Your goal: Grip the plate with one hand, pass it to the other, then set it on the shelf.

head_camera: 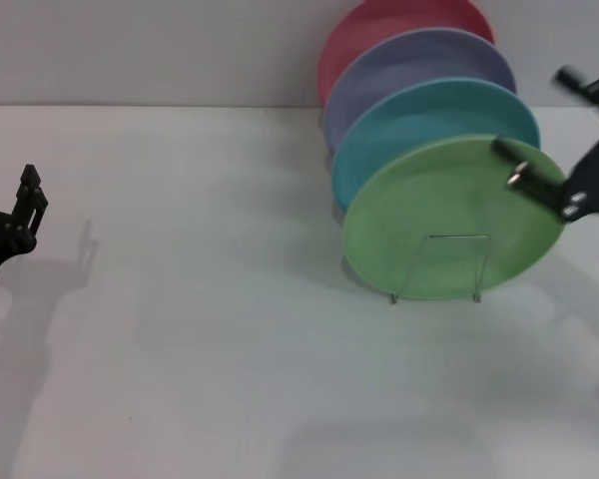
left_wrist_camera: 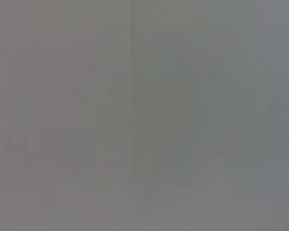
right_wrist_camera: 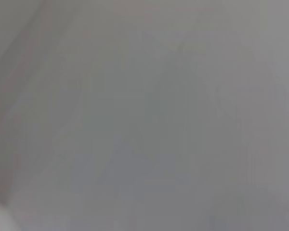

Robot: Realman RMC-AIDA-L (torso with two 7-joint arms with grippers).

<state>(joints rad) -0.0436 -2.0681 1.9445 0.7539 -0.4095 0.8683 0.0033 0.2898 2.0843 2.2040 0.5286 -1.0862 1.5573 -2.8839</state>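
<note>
One right hand (head_camera: 539, 185) is open at the plate's (head_camera: 449, 225) upper-right rim.

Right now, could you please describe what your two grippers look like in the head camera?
The left gripper is matte black, with slim, straight fingers ending in small blocky tips and a curved black link below. The right gripper is also black: a long dark finger with small silver fittings along it and a broad, rounded black body behind. No cables, lights or markings show here, and both wrist views are blank.
</note>
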